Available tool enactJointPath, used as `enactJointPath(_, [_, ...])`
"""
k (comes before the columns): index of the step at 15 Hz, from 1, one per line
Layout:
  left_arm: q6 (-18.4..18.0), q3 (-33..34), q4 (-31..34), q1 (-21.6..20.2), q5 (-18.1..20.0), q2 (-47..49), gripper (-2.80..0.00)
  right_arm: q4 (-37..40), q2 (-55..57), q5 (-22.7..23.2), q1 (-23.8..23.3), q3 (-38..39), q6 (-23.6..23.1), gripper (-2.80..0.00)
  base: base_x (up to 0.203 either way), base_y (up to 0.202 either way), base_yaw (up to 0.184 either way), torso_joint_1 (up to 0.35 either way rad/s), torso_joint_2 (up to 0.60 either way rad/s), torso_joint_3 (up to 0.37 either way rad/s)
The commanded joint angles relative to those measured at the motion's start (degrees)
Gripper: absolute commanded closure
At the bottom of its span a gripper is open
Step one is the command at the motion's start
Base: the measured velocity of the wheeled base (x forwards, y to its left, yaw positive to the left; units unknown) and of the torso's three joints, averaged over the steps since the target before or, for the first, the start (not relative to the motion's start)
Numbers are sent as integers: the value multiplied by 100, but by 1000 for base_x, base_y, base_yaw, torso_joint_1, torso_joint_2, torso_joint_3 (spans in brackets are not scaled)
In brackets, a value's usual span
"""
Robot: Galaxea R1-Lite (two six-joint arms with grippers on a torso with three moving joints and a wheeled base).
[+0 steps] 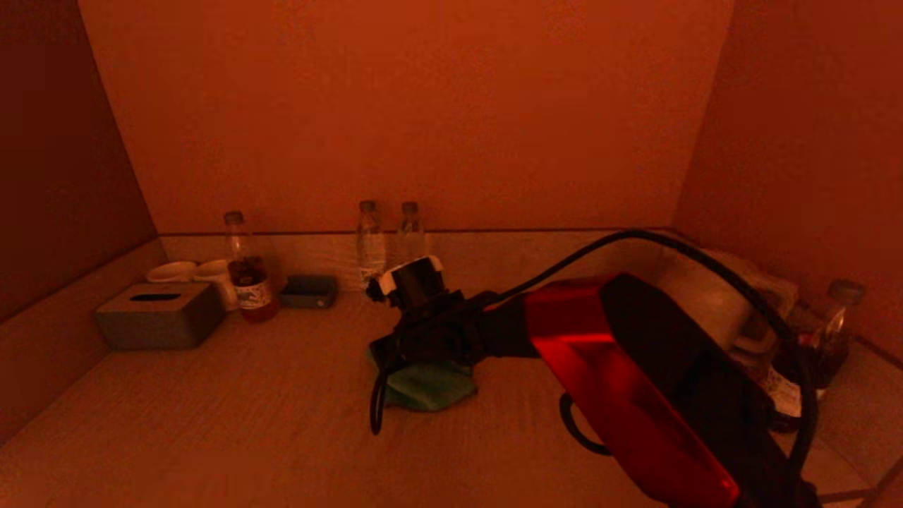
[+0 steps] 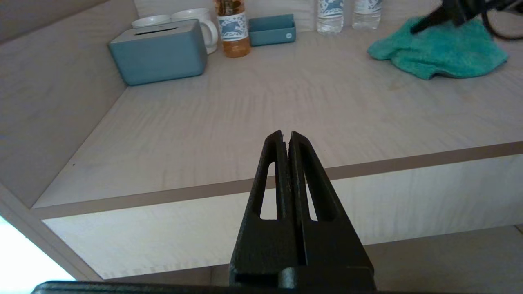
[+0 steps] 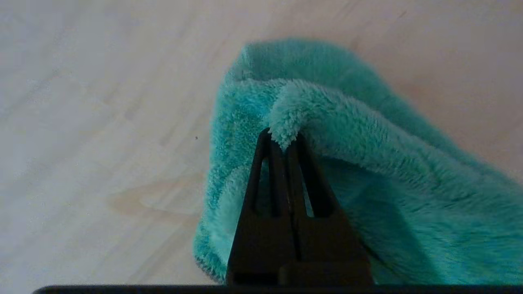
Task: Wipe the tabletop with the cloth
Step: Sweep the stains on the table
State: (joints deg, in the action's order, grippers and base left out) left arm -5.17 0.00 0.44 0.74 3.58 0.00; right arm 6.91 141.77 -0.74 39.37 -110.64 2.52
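Note:
The green cloth [image 1: 427, 386] lies bunched on the pale wood-grain tabletop [image 1: 233, 416], near its middle. My right gripper [image 3: 284, 141] is shut on a raised fold of the cloth [image 3: 367, 171], with the rest of the cloth draped on the tabletop [image 3: 102, 122] below. In the head view the right gripper [image 1: 395, 363] sits over the cloth. The cloth also shows in the left wrist view [image 2: 441, 51]. My left gripper [image 2: 284, 136] is shut and empty, parked off the front edge of the tabletop [image 2: 245, 110], out of the head view.
A grey tissue box [image 1: 159, 315], white cups [image 1: 194, 273], a brown drink bottle [image 1: 247, 279] and a small grey tray [image 1: 308, 291] stand at the back left. Two water bottles [image 1: 388, 240] stand at the back. A pale kettle [image 1: 705, 296] and a bottle [image 1: 832, 324] stand at the right.

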Motion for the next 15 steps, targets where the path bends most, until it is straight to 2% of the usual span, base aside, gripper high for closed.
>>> enactJointPath(1, [-2, 0, 0, -4, 3, 0, 0, 6, 192, -31, 36, 8, 3, 0, 0, 0, 0, 0, 0, 0])
enactJointPath(13, [-2, 0, 0, 5, 3, 0, 0, 56, 386, -22, 27, 8, 363, 0, 0, 0, 0, 0, 0, 0])
enactJointPath(15, [-2, 0, 0, 5, 3, 0, 0, 186, 316, -31, -7, 41, 572, 0, 0, 0, 0, 0, 0, 0])
